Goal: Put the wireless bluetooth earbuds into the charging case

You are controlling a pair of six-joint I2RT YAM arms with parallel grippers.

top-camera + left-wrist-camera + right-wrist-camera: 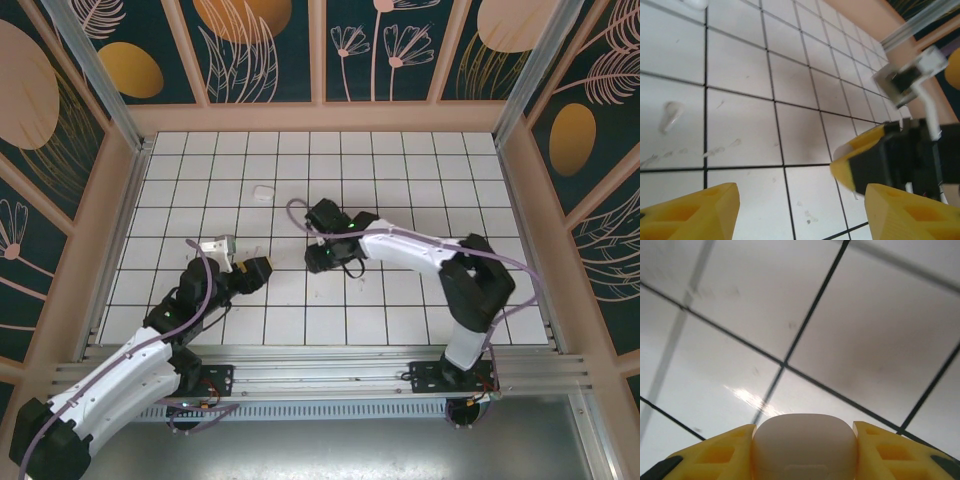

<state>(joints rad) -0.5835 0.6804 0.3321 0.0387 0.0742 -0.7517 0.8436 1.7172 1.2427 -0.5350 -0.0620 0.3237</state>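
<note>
Left wrist view: 1 earbud (670, 116) lies on the tiled table (740, 75), ahead of the released left hand (800, 220), toward its left finger; tiny, glossy, light, probably slippery, so pinch gently across its body; right hand (804, 435) is clenched on the charging case (805, 450), smooth, rigid.

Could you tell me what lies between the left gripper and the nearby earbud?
In the left wrist view, bare, smudged tile separates the left gripper from the earbud.

No readable text, labels or numbers anywhere
</note>
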